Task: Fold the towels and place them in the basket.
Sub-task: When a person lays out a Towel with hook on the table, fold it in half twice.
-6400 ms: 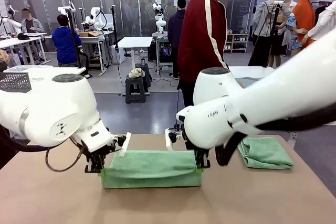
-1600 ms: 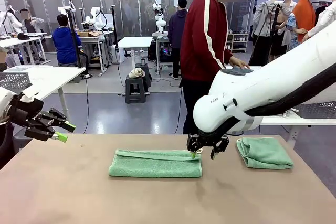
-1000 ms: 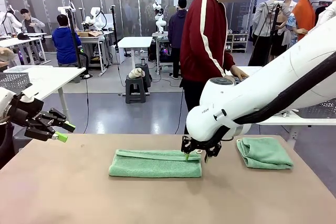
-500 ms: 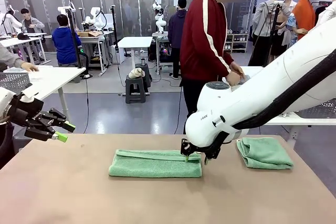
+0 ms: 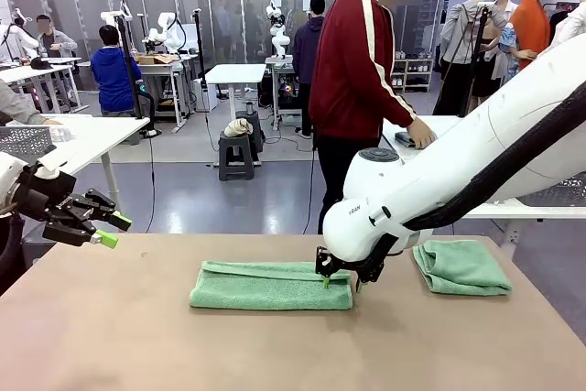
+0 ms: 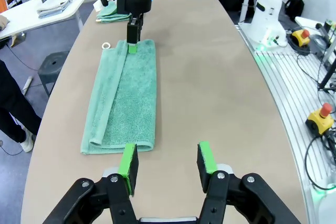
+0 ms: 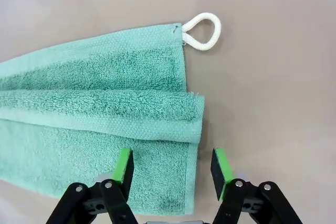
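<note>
While poised over the right end of the long folded towel [image 5: 271, 285], right pincer [image 5: 340, 283] down low on the cloth near the worktop's [image 5: 110, 336] middle, green pads [image 7: 124, 165] apart and straddling the towel's near corner, nothing clamped between them. Seen up close from the right wrist: terry layers doubled over, selvedge edge running between the pads, white hanging loop [image 7: 202, 31] lying flat on the brown worktop just past the towel's far corner. Over at the left edge of the worktop, left pincer [image 5: 110, 230] hovering off the surface, jaws parted about midway, gripping nothing. From the left wrist, same towel stretching lengthwise away toward the right arm, its near short end just beyond the left fingertips [image 6: 127, 162], not touching. Second towel [image 5: 461, 266] folded into a small square near the worktop's far right edge, well apart from the long one. Person in a dark red jacket [image 5: 352, 61] standing beyond the far edge, hand [image 5: 422, 132] on a white side table.
</note>
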### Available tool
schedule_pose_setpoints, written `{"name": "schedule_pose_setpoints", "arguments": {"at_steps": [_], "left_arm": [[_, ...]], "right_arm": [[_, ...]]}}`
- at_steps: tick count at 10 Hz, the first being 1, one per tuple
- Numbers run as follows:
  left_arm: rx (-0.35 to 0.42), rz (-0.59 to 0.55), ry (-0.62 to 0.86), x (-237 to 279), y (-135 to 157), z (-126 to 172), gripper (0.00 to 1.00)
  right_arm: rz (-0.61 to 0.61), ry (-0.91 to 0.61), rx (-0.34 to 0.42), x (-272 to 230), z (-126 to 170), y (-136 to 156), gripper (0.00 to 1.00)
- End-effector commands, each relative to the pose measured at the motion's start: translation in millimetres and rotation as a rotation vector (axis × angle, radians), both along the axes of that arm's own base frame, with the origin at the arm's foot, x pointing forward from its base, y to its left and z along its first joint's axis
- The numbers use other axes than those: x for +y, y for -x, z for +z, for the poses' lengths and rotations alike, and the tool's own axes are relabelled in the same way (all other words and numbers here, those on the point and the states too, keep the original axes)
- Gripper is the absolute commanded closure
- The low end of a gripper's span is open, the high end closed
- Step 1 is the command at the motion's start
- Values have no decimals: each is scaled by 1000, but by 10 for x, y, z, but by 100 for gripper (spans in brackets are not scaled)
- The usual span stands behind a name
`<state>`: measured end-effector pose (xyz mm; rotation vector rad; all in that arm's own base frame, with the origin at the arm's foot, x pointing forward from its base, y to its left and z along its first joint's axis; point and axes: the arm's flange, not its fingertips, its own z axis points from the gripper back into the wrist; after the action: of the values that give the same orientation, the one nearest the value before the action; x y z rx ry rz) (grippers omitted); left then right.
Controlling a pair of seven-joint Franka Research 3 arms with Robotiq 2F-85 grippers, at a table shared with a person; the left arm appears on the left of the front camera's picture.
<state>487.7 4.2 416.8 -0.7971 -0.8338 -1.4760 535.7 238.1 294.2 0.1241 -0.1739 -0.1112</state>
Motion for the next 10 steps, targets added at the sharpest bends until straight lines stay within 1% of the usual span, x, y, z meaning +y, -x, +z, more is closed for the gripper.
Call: {"name": "schedule_pose_setpoints", "arguments": {"at_steps": [1,2,3,4,5,6,7,8,9,10], "left_arm": [[-3,0,6,-4,42,20,41],[-3,0,6,-4,42,20,41],[-3,0,6,-4,42,20,41],[-3,0,6,-4,42,20,41],[-3,0,6,-4,42,20,41],[-3,0,6,-4,42,20,41],[-3,0,6,-4,42,20,41],[-3,0,6,-4,42,20,41],[-3,0,6,-4,42,20,41],[-3,0,6,-4,42,20,41]], "right_arm": [[-42,-1,-20,83,-46,-13,44],[-41,-3,-19,80,-53,-11,45],[-40,-4,-17,82,-59,-6,64],[-39,-6,-15,82,-56,-5,50],[-39,-6,-13,84,-58,0,84],[-39,-10,-9,83,-63,4,70],[-40,-11,-7,82,-65,11,100],[-39,-10,-6,80,-64,20,90],[-40,-9,-5,73,-70,30,100],[-44,-9,-4,58,-77,44,100]]}}
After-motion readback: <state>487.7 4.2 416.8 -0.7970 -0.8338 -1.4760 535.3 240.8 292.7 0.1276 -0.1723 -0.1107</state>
